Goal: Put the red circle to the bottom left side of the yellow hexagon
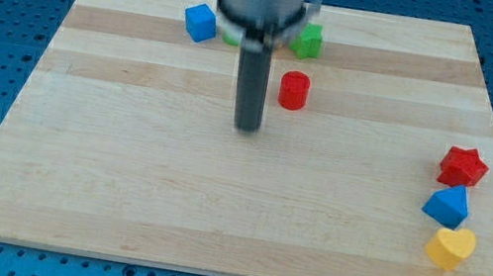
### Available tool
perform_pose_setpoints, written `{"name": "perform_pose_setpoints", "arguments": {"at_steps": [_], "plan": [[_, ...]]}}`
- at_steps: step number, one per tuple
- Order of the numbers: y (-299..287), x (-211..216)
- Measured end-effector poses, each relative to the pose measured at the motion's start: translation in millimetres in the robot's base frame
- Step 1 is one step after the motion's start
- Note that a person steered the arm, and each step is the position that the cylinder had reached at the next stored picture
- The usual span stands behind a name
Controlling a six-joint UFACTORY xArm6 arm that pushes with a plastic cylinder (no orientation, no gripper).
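Observation:
The red circle is a short red cylinder standing upper middle of the wooden board. My tip rests on the board just to the lower left of it, a small gap apart. The only yellow block in view lies near the board's lower right corner; its outline looks heart-like rather than hexagonal. The arm's body hides part of the board's top middle.
A blue cube sits at the top left of centre. A green block sits above the red circle, and another green piece peeks out beside the arm. A red star and a blue block lie above the yellow block.

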State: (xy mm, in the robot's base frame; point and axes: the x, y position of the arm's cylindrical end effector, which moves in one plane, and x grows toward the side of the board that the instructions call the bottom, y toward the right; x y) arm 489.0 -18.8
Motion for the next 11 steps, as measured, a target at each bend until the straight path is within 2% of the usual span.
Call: {"name": "perform_pose_setpoints", "arguments": {"at_steps": [1,2,3,5,7,8,9,10,11], "plan": [[42.1,71.2],[101.3,3.6],[102.3,-1.1],[65.8,-82.1],[62.9,-104.2],[42.3,-140.3],[28.7,-156.6],[28.7,-156.1],[75.3,-132.4]]}}
